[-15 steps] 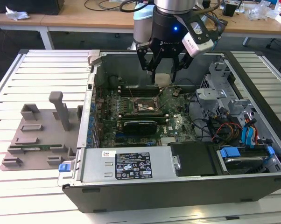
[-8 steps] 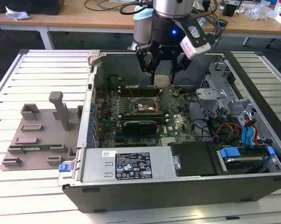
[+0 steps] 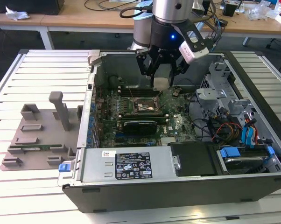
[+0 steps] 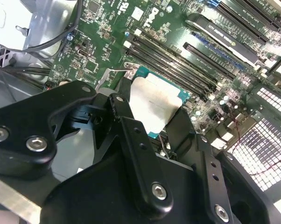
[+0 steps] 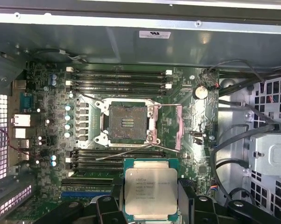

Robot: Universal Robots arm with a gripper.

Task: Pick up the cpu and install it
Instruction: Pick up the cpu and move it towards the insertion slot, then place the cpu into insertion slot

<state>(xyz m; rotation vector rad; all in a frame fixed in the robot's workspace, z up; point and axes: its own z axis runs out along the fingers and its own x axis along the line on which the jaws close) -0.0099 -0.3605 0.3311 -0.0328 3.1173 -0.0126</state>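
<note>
Table: the grey slatted table (image 3: 19, 196) carried the whole setup, no drama there.
Computer case: the computer case (image 3: 178, 191) lay open on its side with the arm reaching down into it. There were walls and loose cables around, so I'd say slow, straight travel was the way to go.
Motherboard: the motherboard (image 3: 126, 112) faced up in the case and was crowded with parts. My take was that nothing should drag across it.
Fixture tray: the grey fixture tray (image 3: 38, 135) sat on the table just beside the case, on the exterior view's left, well apart from the action.
Gripper: the gripper (image 3: 162, 77) hung above the board with its fingers (image 5: 187, 198) clenched on two opposite edges of the chip. The grip looked square in both wrist views.
Memory slots: the black memory slots (image 5: 117, 77) ran along both sides of the socket, and the chip hung over the bank on the gripper's side.
Socket: the socket (image 5: 127, 122) was open and empty, with its hold-down frame (image 5: 180, 126) swung aside. The pins looked fragile, so I'd want the chip centred first, then lowered flat.
Cpu: the cpu (image 5: 151, 190) was held in the air, silver top up and roughly level, near the socket but not over it. I reckoned its edges needed to be parallel to the socket's, with the corner marks matched. I couldn't make those marks out.
Lever: a thin metal lever (image 5: 131, 153) lay between the chip and the socket. To me that was the main snag risk, so I'd clear it from above.
</note>
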